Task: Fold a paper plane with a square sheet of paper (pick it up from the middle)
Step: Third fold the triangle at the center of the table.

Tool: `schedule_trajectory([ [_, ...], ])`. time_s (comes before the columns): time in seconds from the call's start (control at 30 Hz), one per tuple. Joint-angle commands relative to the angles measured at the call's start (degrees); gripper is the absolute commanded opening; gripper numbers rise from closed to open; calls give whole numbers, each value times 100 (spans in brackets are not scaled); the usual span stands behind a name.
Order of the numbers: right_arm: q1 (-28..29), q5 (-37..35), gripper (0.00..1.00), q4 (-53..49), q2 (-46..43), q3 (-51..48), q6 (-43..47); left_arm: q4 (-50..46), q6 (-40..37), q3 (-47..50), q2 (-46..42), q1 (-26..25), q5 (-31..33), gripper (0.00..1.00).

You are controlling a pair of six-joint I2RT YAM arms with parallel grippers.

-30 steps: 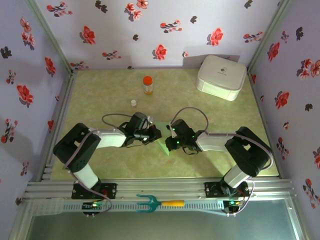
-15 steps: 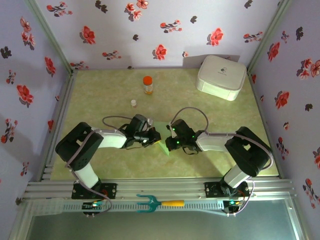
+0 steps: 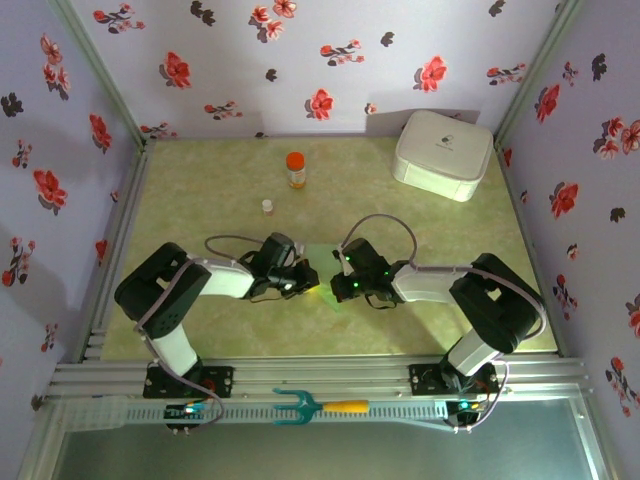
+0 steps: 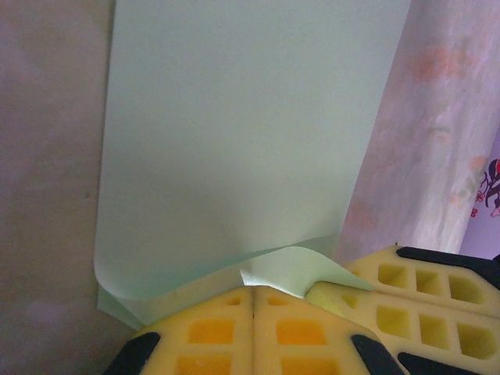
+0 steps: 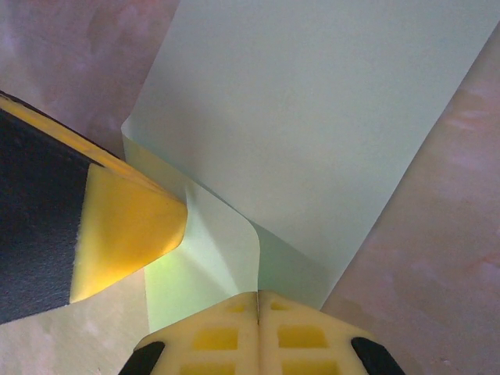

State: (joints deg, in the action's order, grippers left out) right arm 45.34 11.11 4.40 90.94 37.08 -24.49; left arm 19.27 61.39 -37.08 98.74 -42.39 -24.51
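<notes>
half through first fold, noted left gripper (image 4: 254, 301) and right gripper (image 5: 258, 301) clamped on curled edge of paper (image 4: 234, 141), judged aligned carry-over needed next.

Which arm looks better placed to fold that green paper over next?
Right, probably: the paper's curled flap rises straight to the shut right end effector, while the left end effector, also shut, lies on the paper beside it, seemingly holding it down.

black-white arms (image 3: 225, 278), yellow pincer pads (image 4: 211, 332)
</notes>
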Motion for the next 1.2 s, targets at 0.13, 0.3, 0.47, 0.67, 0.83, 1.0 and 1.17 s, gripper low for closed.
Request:
schedule_trajectory([
  [0.13,-49,-7,11,-482,-48,115,-6,-344,-286,6,153,-23,215,0],
  [0.3,-120,38,40,-899,-687,271,-234,-349,-294,-2,154,-20,210,0],
  [0.47,-157,583,49,-1055,-1219,347,-497,-319,-287,4,159,-21,210,0],
  [0.67,-148,1807,12,-653,-784,407,-985,-310,-287,4,137,-24,210,0],
  [0.83,-113,1968,1,-556,-405,521,-1124,-327,-284,-1,129,-24,223,0],
  [1.0,-2,1991,0,-533,-163,622,-1263,-353,-296,-19,126,-24,214,0],
  [1.17,77,1812,0,-594,28,713,-1310,-345,-290,-35,128,-23,219,0],
])
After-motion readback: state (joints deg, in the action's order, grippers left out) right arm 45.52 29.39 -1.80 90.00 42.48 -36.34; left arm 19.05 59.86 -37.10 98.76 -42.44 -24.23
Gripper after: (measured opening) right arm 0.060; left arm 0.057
